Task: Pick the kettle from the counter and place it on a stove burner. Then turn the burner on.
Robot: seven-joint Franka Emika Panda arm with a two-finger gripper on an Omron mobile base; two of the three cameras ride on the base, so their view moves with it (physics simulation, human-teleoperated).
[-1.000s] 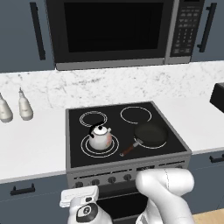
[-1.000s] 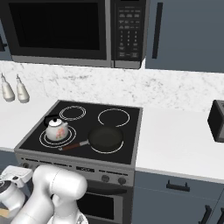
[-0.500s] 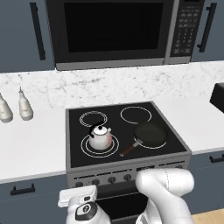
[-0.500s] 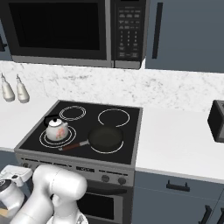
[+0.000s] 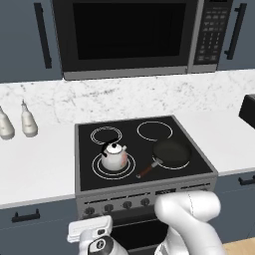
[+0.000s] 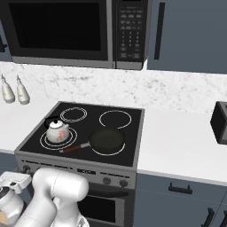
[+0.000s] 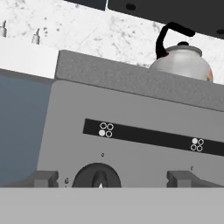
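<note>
Starting at the far left, two pale slim-necked bottles (image 5: 17, 124) stand side by side on the marble counter (image 5: 35, 164), up against the backsplash and well apart from anything I'm busy with. Next over is the stove, and the kettle (image 5: 114, 156) sits upright on the front-left stove burner (image 5: 99, 170), the big double ring one, with its black arched handle on top and a bit of reddish pattern on its side. From my hand camera I'm looking up at it from below the cooktop edge, the kettle (image 7: 181, 61) poking above the grey stove front. My gripper (image 7: 113, 178) is down low at the front of the stove, right at the control panel, with a black knob (image 7: 96, 176) sitting between my two finger tips; the fingers (image 7: 43, 178) stand wide apart, one on each side of the knob, and I can't tell if either one actually touches it. I'm holding nothing. Moving right on the cooktop, a black frying pan (image 5: 172, 152) rests on the front-right burner with its reddish-brown handle pointing toward the kettle, near it but not touching. A microwave (image 5: 129, 37) hangs over the stove. On the far right of the counter a dark toaster (image 6: 220, 122) sits by itself.
</note>
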